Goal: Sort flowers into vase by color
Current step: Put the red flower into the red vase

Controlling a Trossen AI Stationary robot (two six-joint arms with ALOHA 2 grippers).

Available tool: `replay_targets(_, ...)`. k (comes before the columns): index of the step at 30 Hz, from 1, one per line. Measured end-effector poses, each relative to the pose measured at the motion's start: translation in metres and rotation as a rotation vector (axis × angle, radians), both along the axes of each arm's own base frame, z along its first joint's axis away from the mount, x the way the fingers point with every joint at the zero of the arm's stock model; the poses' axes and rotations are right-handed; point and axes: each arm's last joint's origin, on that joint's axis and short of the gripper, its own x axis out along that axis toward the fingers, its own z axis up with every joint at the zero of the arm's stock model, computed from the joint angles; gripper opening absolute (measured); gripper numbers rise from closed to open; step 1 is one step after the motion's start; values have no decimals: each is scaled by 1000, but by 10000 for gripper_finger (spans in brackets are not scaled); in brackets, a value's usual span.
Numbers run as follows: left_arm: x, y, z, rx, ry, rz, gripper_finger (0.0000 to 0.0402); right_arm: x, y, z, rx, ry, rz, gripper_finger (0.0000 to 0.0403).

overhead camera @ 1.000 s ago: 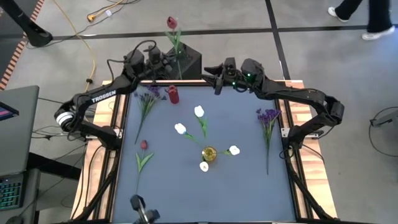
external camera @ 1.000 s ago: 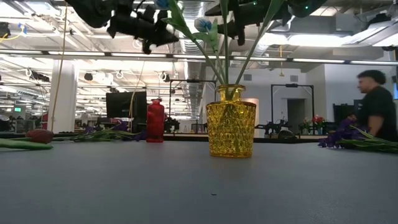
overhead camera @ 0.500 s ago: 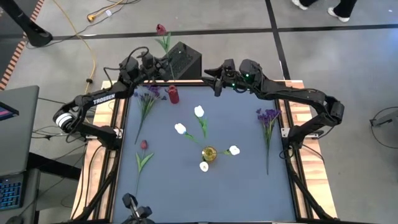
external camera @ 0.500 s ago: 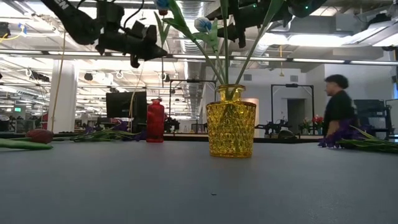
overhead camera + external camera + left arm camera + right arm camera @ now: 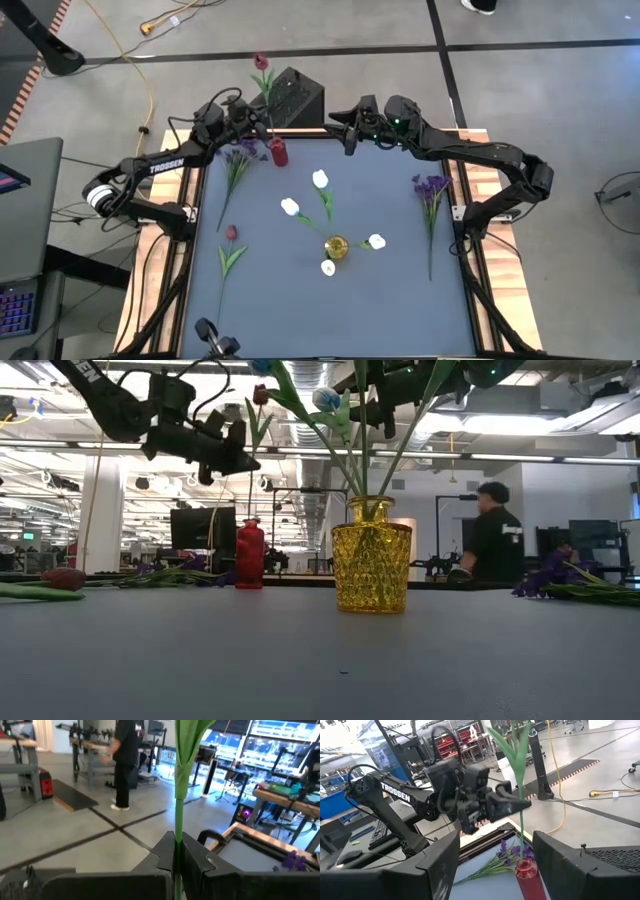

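Observation:
My left gripper (image 5: pixel 258 120) is shut on a dark red tulip (image 5: pixel 261 62) and hovers over the small red vase (image 5: pixel 279 152) at the table's far left; the low view shows it (image 5: pixel 232 455) high above that vase (image 5: pixel 250 554). My right gripper (image 5: pixel 495 847) is open and waits at the far edge, facing the left one. The yellow glass vase (image 5: pixel 336 247) holds several white tulips (image 5: pixel 320 179). Another dark red tulip (image 5: pixel 231 233) and two purple sprigs (image 5: pixel 237 160) (image 5: pixel 431 190) lie flat on the mat. My left gripper pinches the tulip's green stem (image 5: pixel 177 837) between its two fingers (image 5: pixel 502 805), well below the leaves, coming at it level from the table's left and lying across it. The tulip stands upright, bloom (image 5: pixel 260 395) on top, and its lower end (image 5: pixel 523 861) reaches the red vase's mouth.
A black box (image 5: pixel 295 97) stands just beyond the far edge, behind the red vase. The wooden table frame (image 5: pixel 190 190) borders the blue mat. A person (image 5: pixel 497 535) walks in the room behind. Bare mat (image 5: pixel 300 310) lies at the near side.
My left gripper has come down and shifted a little toward the table's left, staying shut on the tulip. The tulip has sunk with it, still upright, and its stem's lower end now meets the red vase's mouth. The right arm has kept still.

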Motion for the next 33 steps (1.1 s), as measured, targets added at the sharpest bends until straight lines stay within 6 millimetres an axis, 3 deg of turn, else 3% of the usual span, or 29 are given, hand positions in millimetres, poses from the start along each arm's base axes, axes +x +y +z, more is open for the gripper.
replay_targets(10,-2,-3,-7,34,4,0,0,0,0,-1,7,7,-3,276)
replay_targets(19,22,-6,-28,28,52,-57,0,0,0,-1,6,6,-3,276)
replay_targets(33,22,-7,-35,-12,118,-26,13,0,0,-1,7,10,-2,276)
